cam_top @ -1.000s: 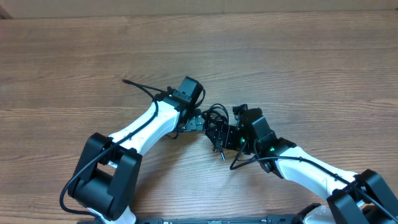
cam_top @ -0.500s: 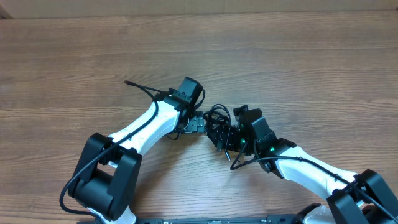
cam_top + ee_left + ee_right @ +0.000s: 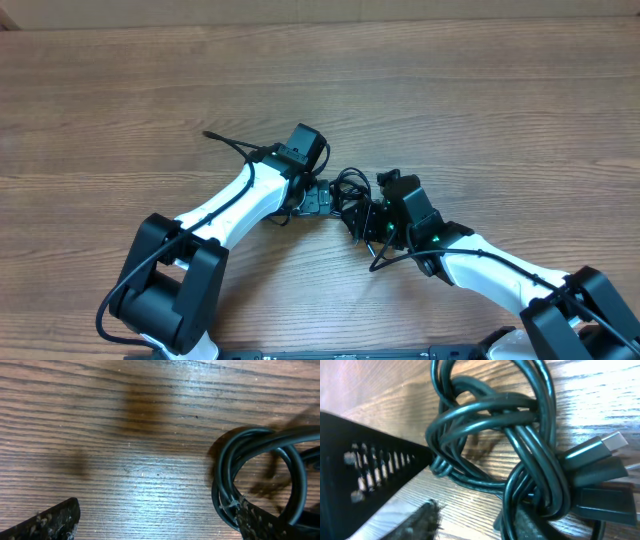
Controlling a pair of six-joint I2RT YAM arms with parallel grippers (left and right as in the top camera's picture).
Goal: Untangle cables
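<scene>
Glossy black cables (image 3: 520, 425) knot in tight round loops mid-counter (image 3: 450, 100), on grainy wood. The left gripper (image 3: 155, 510) stands wide apart; the right gripper is at least partly open, but I cannot tell how far or whether it is closing.

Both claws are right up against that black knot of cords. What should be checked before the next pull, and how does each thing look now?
1. Left gripper open: ok, fingers wide apart.
2. Cables inside the left gripper's gap: not ok, the loops lie at one finger only.
3. Right gripper holding a cable: cannot tell.
4. Knot loose enough to pull apart: not ok, loops tightly crossed.
5. Plug outside the loops: ok, it seems to stick out sideways.
</scene>
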